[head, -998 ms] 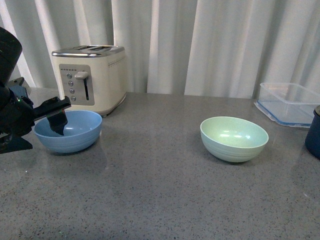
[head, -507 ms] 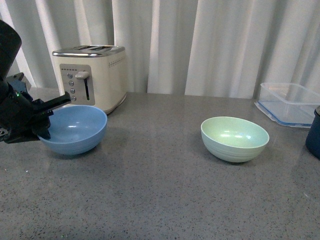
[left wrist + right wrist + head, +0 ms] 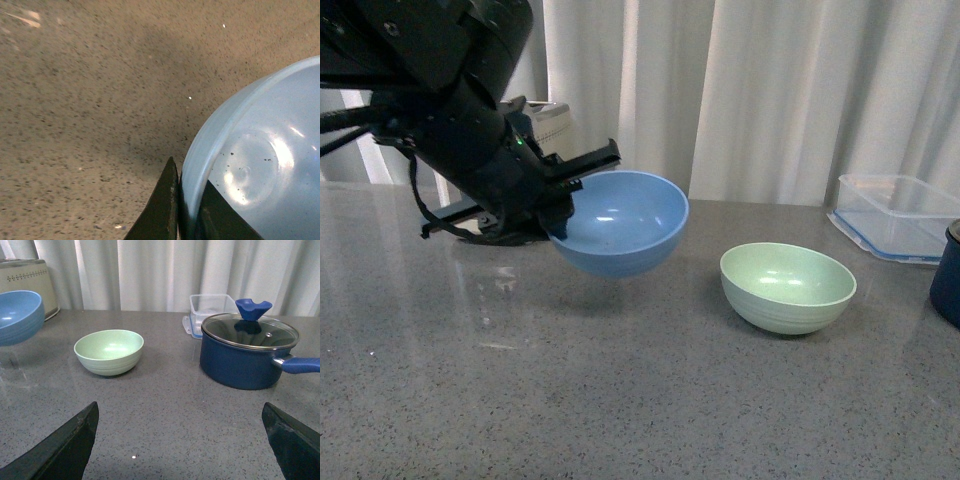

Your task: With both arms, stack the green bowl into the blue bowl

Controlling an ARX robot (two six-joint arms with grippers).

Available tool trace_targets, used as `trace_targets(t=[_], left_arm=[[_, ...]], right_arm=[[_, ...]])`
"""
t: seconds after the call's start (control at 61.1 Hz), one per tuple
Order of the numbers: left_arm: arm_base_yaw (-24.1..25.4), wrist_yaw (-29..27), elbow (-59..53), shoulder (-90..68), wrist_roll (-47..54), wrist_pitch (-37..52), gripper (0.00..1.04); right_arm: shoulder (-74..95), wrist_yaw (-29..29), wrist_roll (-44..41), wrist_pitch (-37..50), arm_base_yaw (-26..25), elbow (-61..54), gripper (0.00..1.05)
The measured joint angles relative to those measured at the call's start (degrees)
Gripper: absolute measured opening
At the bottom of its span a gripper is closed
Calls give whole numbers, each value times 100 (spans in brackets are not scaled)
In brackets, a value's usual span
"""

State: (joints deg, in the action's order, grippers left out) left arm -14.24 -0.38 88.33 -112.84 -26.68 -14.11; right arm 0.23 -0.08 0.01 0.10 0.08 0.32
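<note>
Pinching the rim of the blue bowl (image 3: 620,222), the left gripper (image 3: 563,190) holds it off the countertop (image 3: 620,400). Bare counter separates it from the green bowl (image 3: 788,287), resting to its right. The right gripper (image 3: 180,407) gapes wide, empty. Beyond stand a lidded navy pot (image 3: 247,350) and a clear container (image 3: 895,215). The left arm (image 3: 450,90) hides most of the toaster (image 3: 550,114).

Domestic kitchen: a speckled grey stone worktop (image 3: 640,400) carries a cream toaster (image 3: 27,282), a glass-lidded navy saucepan (image 3: 240,360) and a clear food container (image 3: 895,215) (pale curtains (image 3: 770,90) behind).
</note>
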Motion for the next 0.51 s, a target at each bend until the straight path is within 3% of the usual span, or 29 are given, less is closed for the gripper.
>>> trace_targets(t=[0.507], left_arm=[[-315,-81,391,-857,-85,-114,4]], right_arm=[[0,0,-2,0,0,0,95]])
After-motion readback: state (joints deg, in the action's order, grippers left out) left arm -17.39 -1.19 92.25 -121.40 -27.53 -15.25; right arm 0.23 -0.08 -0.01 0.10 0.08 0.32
